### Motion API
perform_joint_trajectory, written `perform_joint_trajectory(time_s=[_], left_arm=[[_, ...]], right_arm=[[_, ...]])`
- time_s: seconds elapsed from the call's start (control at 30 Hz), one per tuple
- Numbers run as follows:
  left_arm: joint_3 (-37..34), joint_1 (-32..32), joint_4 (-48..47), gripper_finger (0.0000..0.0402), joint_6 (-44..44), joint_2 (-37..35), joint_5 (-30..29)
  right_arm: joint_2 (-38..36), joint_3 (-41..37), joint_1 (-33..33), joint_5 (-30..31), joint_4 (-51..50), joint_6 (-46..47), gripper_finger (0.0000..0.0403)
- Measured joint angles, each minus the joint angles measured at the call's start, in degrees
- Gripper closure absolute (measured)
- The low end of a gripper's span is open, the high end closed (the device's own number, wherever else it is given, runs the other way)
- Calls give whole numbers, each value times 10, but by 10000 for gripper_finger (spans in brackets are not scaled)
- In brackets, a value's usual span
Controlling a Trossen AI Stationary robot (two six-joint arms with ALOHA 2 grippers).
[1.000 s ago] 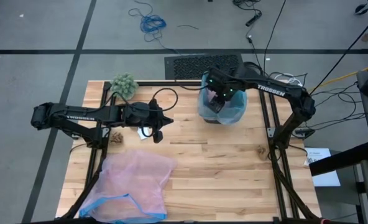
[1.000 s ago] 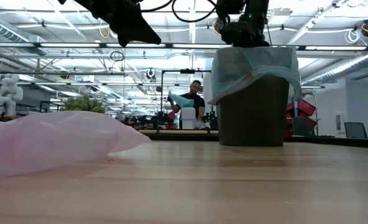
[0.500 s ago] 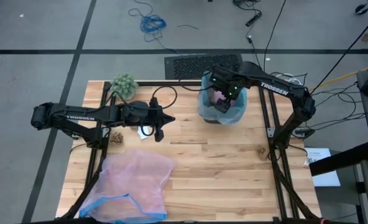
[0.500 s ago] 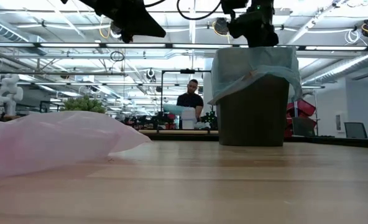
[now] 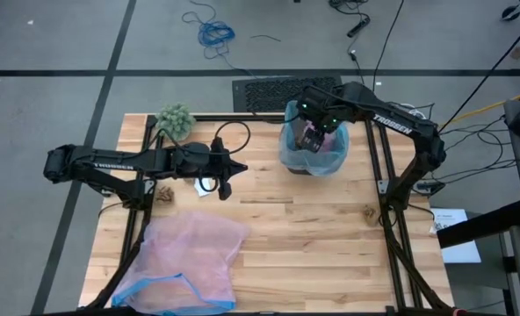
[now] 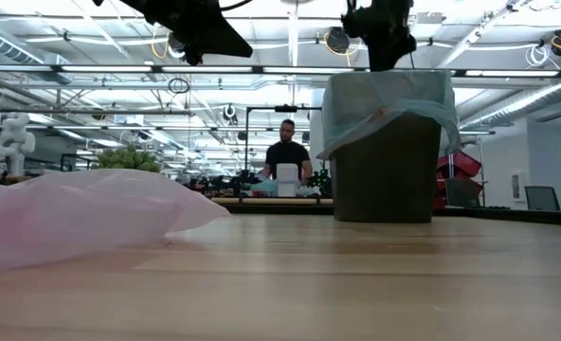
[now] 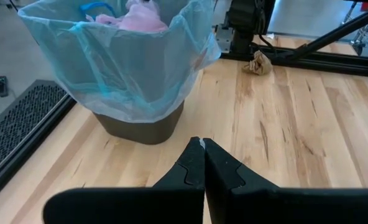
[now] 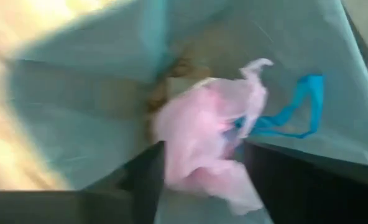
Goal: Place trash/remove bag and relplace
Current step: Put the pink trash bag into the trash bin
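The brown bin (image 6: pixel 389 170) stands at the table's far right, lined with the light-blue bag (image 7: pixel 128 68), whose edge is folded over the rim. A pink wad of trash (image 8: pixel 202 137) with a blue strand lies inside the bag, near the top (image 7: pixel 137 15). My right gripper (image 6: pixel 387 59) hangs just above the bin's mouth, pointing down, open; in the right wrist view the wad shows beyond its two fingers. My left gripper (image 7: pixel 202 149) hovers shut over the table's middle left (image 5: pixel 223 189), pointing toward the bin.
A pink translucent bag with a blue rim (image 5: pixel 190 259) lies spread at the near left. Brown scraps lie at the left (image 5: pixel 164 191) and right (image 5: pixel 370 211). A fuzzy green ball (image 5: pixel 176 119) sits at the far left corner. A person stands in the room behind.
My right gripper has risen from inside the bin's mouth to just above its rim. The pink wad has stayed in the bag and now shows beside the gripper from above.
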Motion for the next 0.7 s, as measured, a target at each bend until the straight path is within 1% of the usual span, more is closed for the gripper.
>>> perform_joint_trajectory(time_s=[0.07,0.13,0.17,0.33,0.37,0.47,0.57,0.63,0.7], left_arm=[[0,0,0,401,0,0,0],[0,0,0,401,0,0,0],[0,0,0,401,0,0,0],[0,-3,-1,401,-4,0,9],[0,-5,0,401,-4,0,10],[0,-4,0,401,-4,0,11],[0,-2,1,401,-4,0,11],[1,-2,-1,401,-2,0,11],[5,-3,1,401,-1,0,11]], right_arm=[[11,-12,-16,8,4,-11,284],[19,-24,-29,0,16,-33,360],[22,-28,-35,-8,20,-46,380],[63,-57,-55,-33,19,-73,400],[71,-64,-57,-58,20,-82,401],[85,-69,-54,-65,27,-98,402],[79,-71,-41,-85,63,-101,402],[70,-72,-34,-67,90,-98,403],[57,-61,-29,-47,81,-85,403]])
